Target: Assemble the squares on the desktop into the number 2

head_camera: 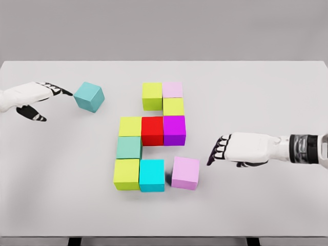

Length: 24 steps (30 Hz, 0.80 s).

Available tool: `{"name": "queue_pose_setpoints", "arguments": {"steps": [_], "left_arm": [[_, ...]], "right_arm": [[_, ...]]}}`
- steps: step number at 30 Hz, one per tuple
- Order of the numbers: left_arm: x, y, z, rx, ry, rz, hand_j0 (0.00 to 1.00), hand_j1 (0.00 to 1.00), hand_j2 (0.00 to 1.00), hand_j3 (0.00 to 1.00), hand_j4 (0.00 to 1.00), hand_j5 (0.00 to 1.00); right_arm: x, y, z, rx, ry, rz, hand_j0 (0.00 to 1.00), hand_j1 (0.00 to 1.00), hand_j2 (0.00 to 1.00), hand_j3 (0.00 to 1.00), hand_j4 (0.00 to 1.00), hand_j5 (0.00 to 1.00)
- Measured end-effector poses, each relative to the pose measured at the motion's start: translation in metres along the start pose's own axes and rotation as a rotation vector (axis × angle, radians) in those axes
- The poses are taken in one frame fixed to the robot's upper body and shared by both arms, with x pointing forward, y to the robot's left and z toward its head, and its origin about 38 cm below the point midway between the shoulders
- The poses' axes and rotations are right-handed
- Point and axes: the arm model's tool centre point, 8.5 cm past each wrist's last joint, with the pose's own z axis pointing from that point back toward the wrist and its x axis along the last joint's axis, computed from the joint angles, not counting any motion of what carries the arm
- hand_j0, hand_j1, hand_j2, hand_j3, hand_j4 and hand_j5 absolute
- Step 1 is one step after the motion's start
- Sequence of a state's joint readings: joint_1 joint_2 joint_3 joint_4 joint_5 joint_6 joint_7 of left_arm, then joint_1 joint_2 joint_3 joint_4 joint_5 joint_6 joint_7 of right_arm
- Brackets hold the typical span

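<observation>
Coloured cubes sit in the middle of the white table (266, 92). A lime cube (152, 96) and a pale pink cube (172, 89) form the top row, with a yellow-green cube (173, 106) below the pink one. A yellow cube (130, 126), a red cube (152, 130) and a purple cube (174, 129) make the middle row. Below come a mint cube (128, 147), a lime cube (126, 173), a cyan cube (152, 175) and a lilac cube (185, 172), slightly askew. A teal cube (89, 96) lies apart at the left, just beyond my open left hand (43, 100). To the right of the lilac cube hovers my right hand (221, 149), open and holding nothing.
The table's near edge (164, 237) runs along the bottom of the view. Bare tabletop lies to the right of the cubes and in front of them.
</observation>
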<state>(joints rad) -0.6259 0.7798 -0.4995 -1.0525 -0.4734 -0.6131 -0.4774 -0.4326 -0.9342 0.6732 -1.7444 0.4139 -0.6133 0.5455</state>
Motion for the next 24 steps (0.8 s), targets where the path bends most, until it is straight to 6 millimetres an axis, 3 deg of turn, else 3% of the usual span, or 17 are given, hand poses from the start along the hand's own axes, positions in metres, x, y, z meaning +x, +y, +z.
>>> {"name": "queue_pose_setpoints", "arguments": {"steps": [5,24], "left_arm": [[0.003,-0.004,-0.005,-0.005,-0.005,0.004,0.93,0.93,0.93,0.93,0.93,0.93],[0.035,0.007,-0.020,0.020,-0.093,-0.047,0.93,0.93,0.93,0.93,0.93,0.93]], "right_arm": [[0.009,0.009,-0.003,0.013,-0.024,-0.018,0.79,0.79,0.79,0.79,0.79,0.79],[0.017,0.010,-0.021,-0.006,-0.059,-0.022,0.79,0.79,0.79,0.79,0.79,0.79]]}}
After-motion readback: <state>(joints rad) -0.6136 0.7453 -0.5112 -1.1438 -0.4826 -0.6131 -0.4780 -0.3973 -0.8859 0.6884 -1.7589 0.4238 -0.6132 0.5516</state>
